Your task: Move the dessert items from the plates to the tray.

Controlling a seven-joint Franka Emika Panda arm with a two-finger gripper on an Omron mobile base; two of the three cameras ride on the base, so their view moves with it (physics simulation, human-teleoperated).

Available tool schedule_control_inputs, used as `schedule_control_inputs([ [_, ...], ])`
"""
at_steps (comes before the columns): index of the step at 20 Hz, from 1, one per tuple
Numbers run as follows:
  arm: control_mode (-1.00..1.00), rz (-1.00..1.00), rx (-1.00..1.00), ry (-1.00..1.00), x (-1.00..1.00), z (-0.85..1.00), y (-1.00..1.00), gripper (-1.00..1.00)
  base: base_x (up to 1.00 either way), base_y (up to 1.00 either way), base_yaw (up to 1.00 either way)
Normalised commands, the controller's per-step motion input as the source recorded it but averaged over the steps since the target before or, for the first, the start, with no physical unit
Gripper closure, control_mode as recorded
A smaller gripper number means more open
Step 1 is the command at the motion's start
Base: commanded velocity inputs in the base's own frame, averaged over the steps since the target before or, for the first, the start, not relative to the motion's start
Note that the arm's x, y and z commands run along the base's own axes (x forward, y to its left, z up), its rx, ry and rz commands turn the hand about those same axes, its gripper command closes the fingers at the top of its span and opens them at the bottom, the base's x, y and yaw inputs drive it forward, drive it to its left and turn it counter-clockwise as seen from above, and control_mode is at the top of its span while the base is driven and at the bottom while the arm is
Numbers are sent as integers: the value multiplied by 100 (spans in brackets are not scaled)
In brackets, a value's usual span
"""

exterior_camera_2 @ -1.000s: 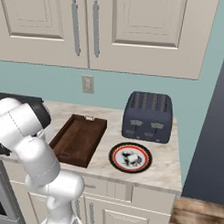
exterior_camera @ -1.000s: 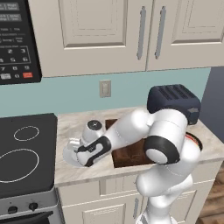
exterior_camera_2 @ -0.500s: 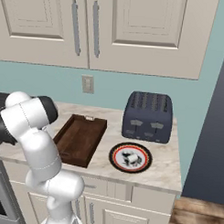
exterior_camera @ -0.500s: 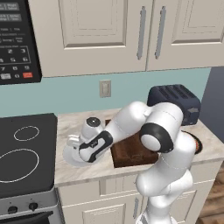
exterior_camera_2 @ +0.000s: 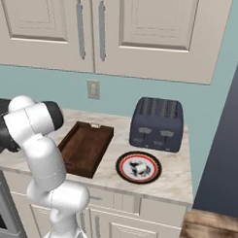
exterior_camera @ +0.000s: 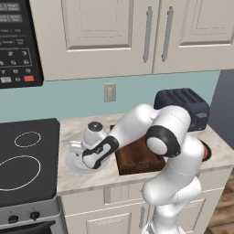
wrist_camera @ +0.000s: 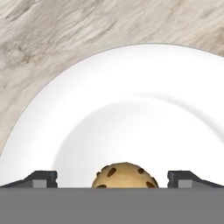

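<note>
hand [wrist_camera: 112,179] wide open, straddling cookie [wrist_camera: 124,175] untouched.

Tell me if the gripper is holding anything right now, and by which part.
Nothing is held. The gripper stands open above the pale plate, its fingertips either side of the cookie ball with clear gaps, not touching it.

Cookie ball [wrist_camera: 125,176]: lower part cut off at hand view's bottom. Pale plate [exterior_camera: 73,165]: largely hidden behind the arm.
</note>
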Motion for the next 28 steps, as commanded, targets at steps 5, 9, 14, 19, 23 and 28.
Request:
schedule_control_inputs([
  [5, -100, 0, 0, 1, 0, 0, 0, 100, 0, 0, 0],
  [9, -100, 0, 0, 0, 0, 0, 0, 100, 0, 0, 0],
  [14, -100, 0, 4, 0, 0, 13, -3, 100, 0, 0, 0],
  [19, -100, -6, 8, -4, 0, 81, -15, 100, 0, 0, 0],
  [23, -100, -8, 0, -3, 0, 73, -69, 100, 0, 0, 0],
  [28, -100, -13, 0, 0, 0, 82, -93, 100, 0, 0, 0],
])
